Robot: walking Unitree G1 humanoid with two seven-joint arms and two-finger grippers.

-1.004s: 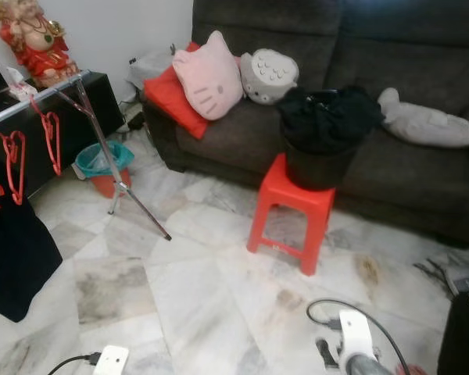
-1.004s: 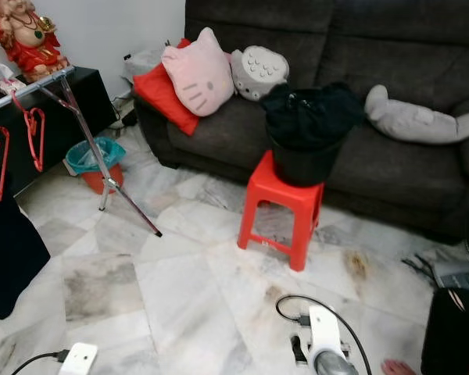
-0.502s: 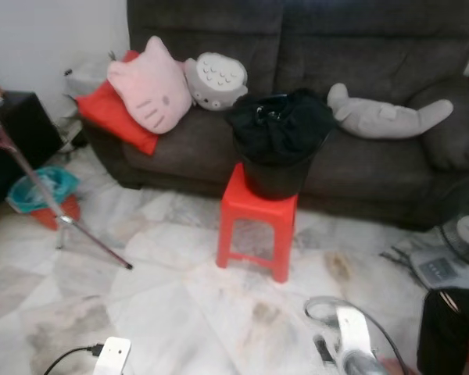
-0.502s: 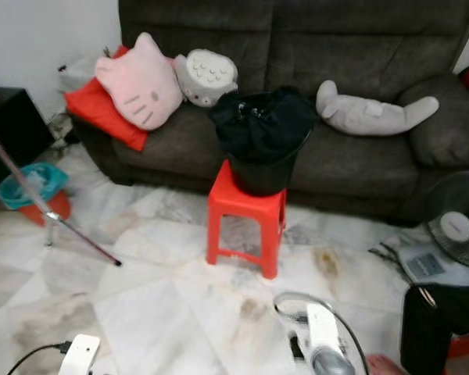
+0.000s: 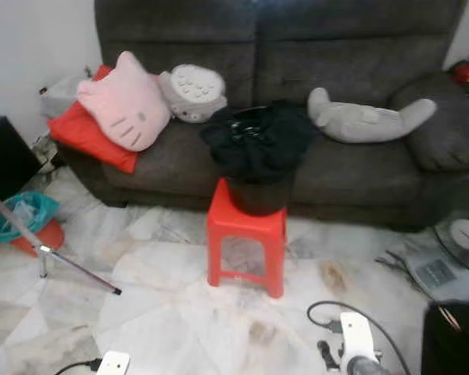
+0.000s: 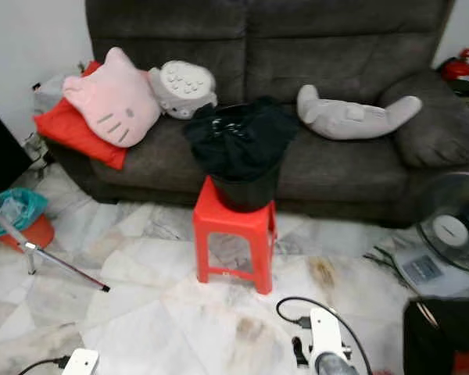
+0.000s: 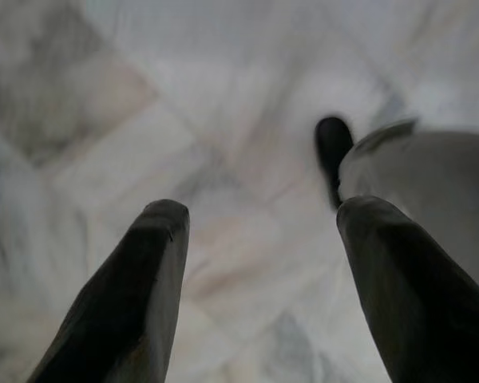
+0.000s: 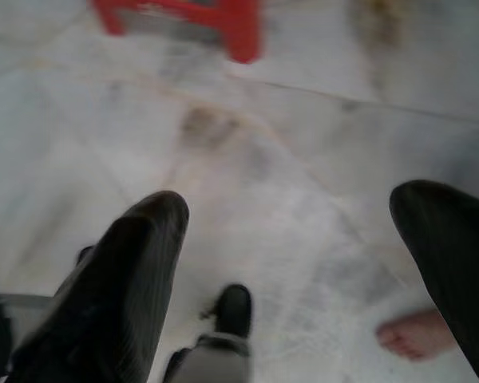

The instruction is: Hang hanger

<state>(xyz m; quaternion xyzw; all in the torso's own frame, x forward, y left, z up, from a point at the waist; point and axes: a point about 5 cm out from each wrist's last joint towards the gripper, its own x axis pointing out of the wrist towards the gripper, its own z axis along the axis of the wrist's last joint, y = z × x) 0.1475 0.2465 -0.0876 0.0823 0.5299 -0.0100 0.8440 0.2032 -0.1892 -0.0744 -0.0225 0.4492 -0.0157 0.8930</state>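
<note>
both arms hang low over the marble floor (image 5: 180,312), nearer than the red stool (image 5: 246,246). left gripper (image 7: 259,239): fingers spread wide, nothing between them, pale tiles below. right gripper (image 8: 303,239): fingers also wide apart and holding nothing; a bare foot (image 8: 415,335) shows on the floor beside it, blurred.

the red stool stands mid-floor, carrying a black bucket (image 5: 258,191) heaped with dark clothing (image 5: 258,141). left of the stool, a rack leg (image 5: 59,258) slants to the floor. behind the stool, a grey sofa (image 5: 336,55) holds a pink cat cushion (image 5: 125,105). hanger: cannot tell where it is.
</note>
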